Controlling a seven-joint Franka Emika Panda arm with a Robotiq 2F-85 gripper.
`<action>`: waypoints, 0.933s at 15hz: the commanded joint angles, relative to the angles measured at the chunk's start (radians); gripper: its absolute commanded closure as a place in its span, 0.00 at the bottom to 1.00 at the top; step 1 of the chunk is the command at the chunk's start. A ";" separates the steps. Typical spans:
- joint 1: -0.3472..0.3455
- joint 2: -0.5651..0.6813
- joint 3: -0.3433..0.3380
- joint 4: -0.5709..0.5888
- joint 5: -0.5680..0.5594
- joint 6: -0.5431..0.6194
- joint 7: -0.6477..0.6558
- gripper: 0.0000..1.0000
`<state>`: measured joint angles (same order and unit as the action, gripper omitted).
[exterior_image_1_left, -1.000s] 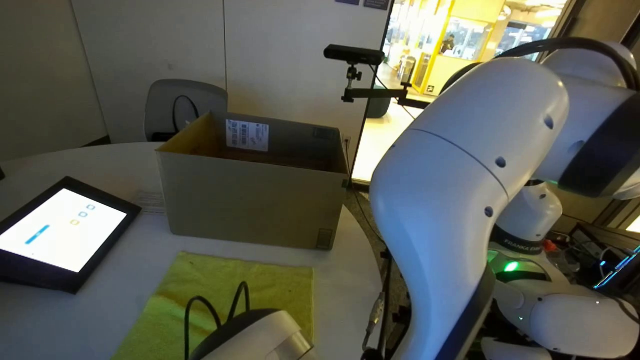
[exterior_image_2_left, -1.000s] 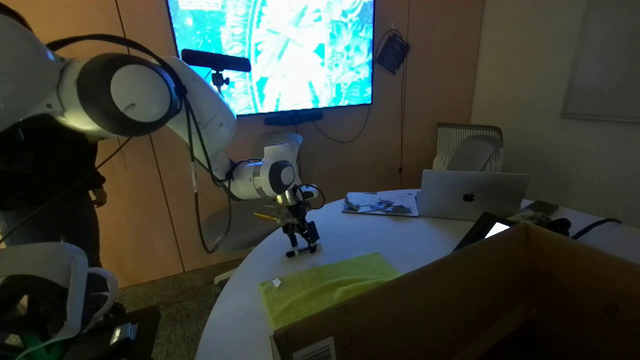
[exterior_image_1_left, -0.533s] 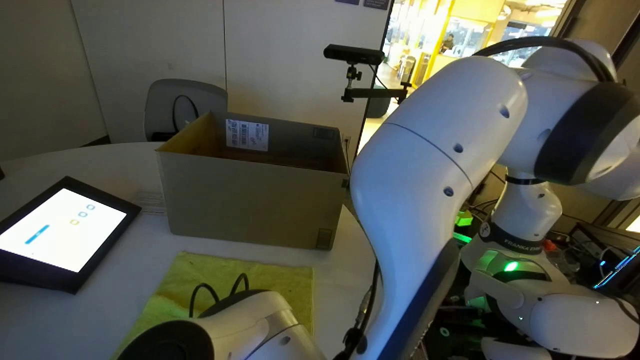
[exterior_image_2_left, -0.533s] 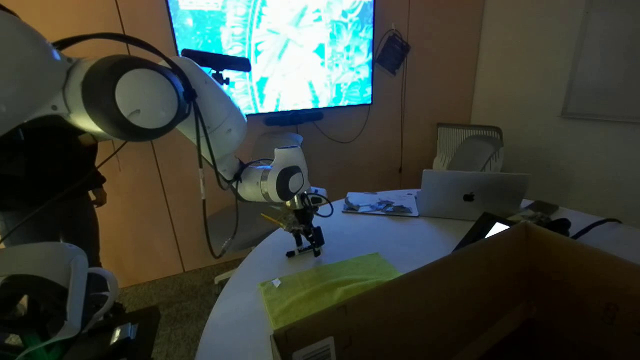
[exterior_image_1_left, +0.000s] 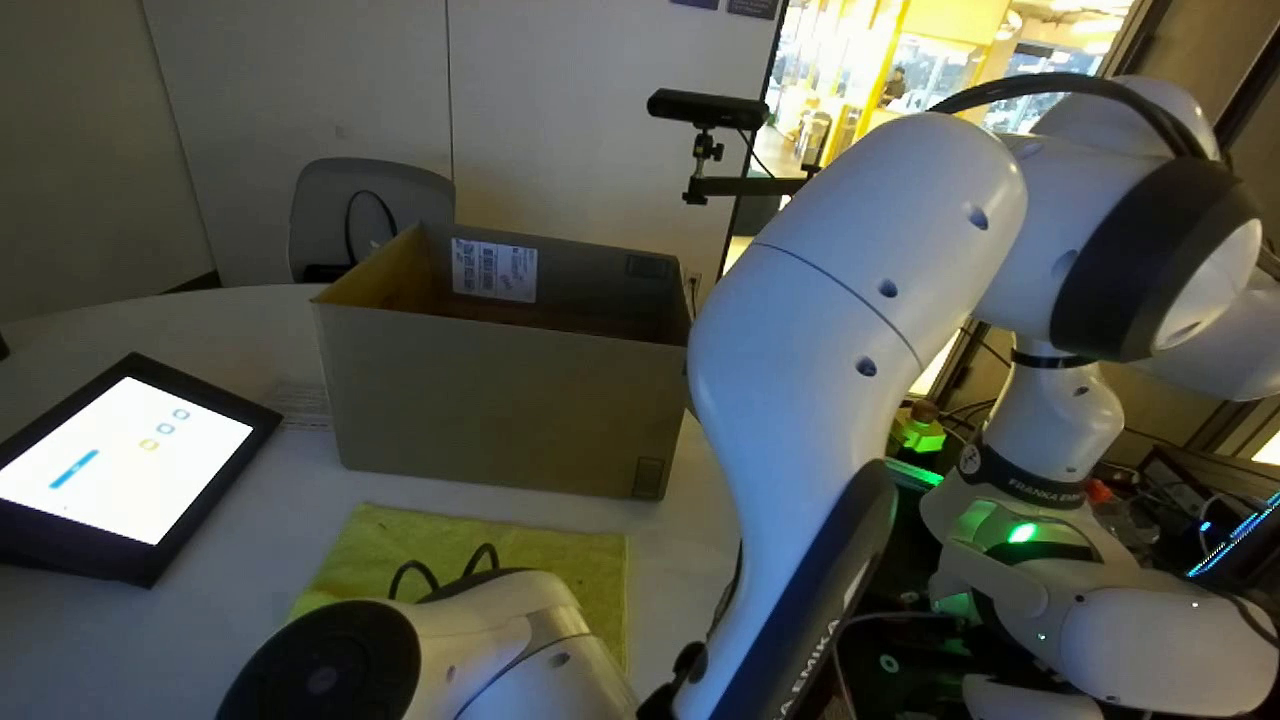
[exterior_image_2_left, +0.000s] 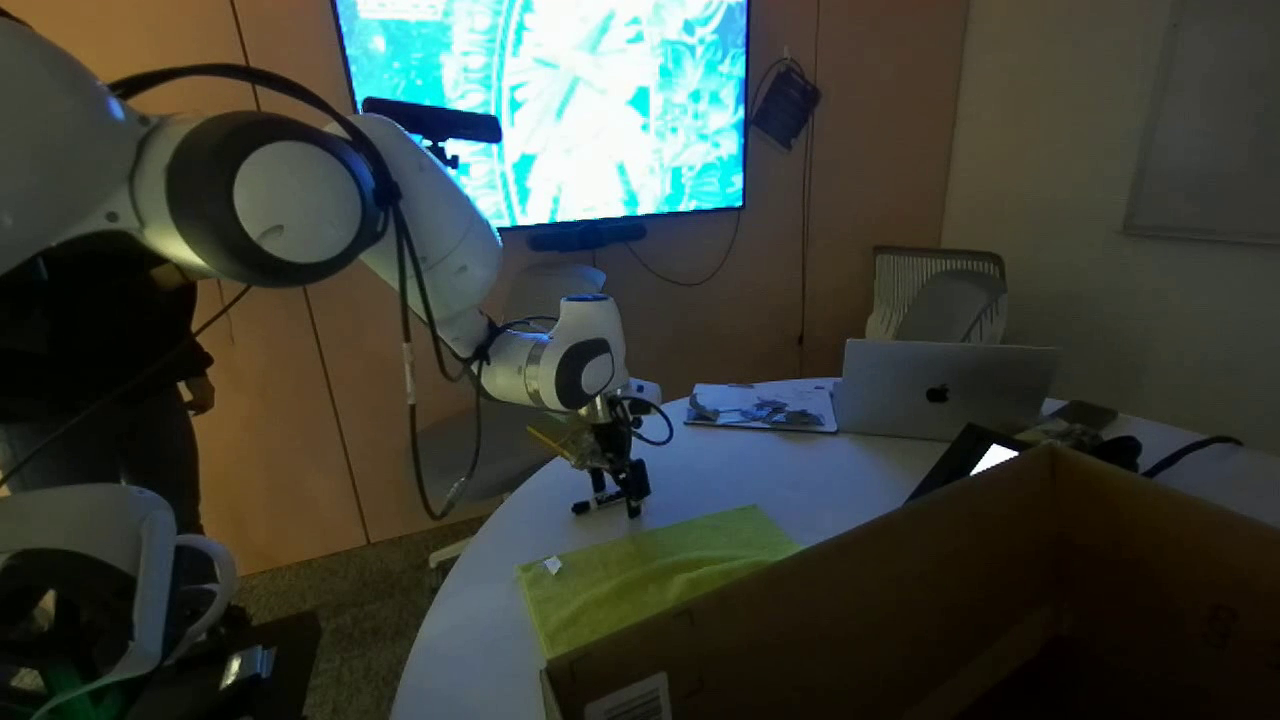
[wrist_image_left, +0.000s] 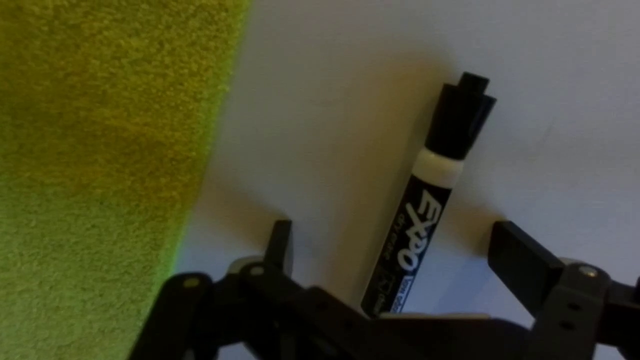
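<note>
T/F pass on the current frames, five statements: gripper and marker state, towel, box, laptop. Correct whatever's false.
1. In the wrist view, the gripper is open, its jaws standing apart on either side of the marker. True.
2. The marker is uncapped. False: its black cap is on.
3. A yellow-green towel lies on the table near an open-topped cardboard box. True.
4. The marker rests on the towel. False: it lies on the table, beside the towel.
5. In an exterior view, the laptop stands with its lid up. True.
</note>
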<state>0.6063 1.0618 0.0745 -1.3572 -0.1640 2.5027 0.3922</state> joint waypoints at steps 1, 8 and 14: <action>-0.006 0.003 0.000 -0.014 0.022 0.025 -0.025 0.00; -0.010 -0.026 0.002 -0.048 -0.004 0.041 -0.011 0.58; 0.000 -0.036 -0.006 -0.053 0.010 0.030 -0.023 0.86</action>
<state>0.6031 1.0427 0.0718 -1.3718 -0.1661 2.5070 0.3896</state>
